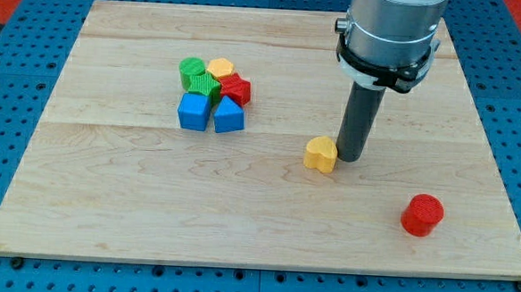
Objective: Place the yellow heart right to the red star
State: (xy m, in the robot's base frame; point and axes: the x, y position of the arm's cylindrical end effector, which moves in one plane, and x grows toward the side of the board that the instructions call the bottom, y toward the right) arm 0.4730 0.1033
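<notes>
The yellow heart (320, 154) lies near the middle of the wooden board, right of centre. My tip (349, 158) stands on the board touching the heart's right side. The red star (236, 89) sits in a cluster at the view's upper left, well to the left of the heart and higher up. The heart and the star are far apart.
The cluster also holds a green cylinder (193, 71), a second green block (208, 90), a yellow block (220, 69), a blue cube (193, 111) and a blue block (228, 117). A red cylinder (421, 215) stands alone at the lower right. The board (106, 200) lies on a blue pegboard.
</notes>
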